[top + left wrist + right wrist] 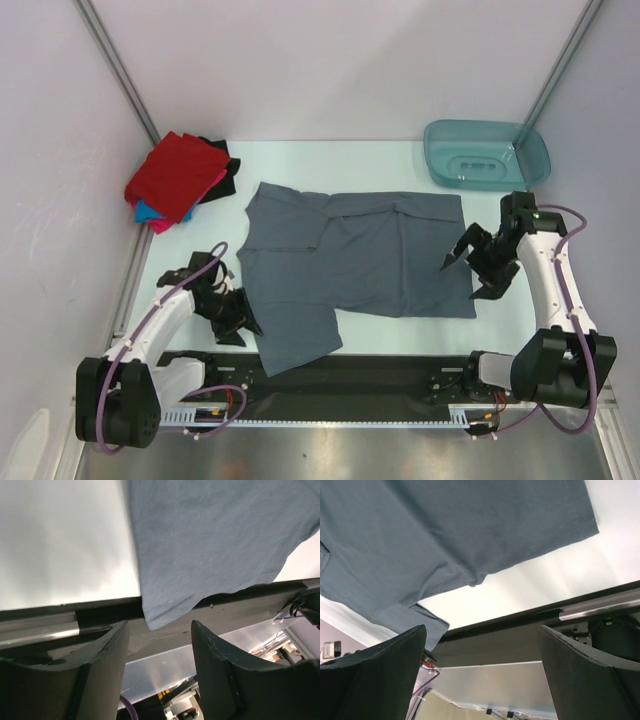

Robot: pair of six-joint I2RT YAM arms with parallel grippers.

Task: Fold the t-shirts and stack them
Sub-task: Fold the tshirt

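Note:
A slate grey-blue t-shirt (pixel 350 265) lies spread out in the middle of the white table, and one flap reaches the black rail at the near edge. My left gripper (pixel 243 318) sits low at the shirt's near left edge. In the left wrist view its jaws (pixel 160 630) stand apart with nothing between them, and a corner of the shirt (pixel 215 540) lies just beyond the fingertips. My right gripper (pixel 462 278) is wide open at the shirt's right edge. The right wrist view shows the shirt (pixel 445 535) ahead of the right gripper (pixel 481 627), not touching it. More folded t-shirts (pixel 178 175) are stacked at the back left, red on top.
A teal plastic tub (pixel 487 152) stands at the back right corner. The folded stack shows blue and pink layers under the red, and black cloth (pixel 222 178) behind it. The black rail (pixel 400 375) runs along the near edge between the arm bases. White walls close in the sides.

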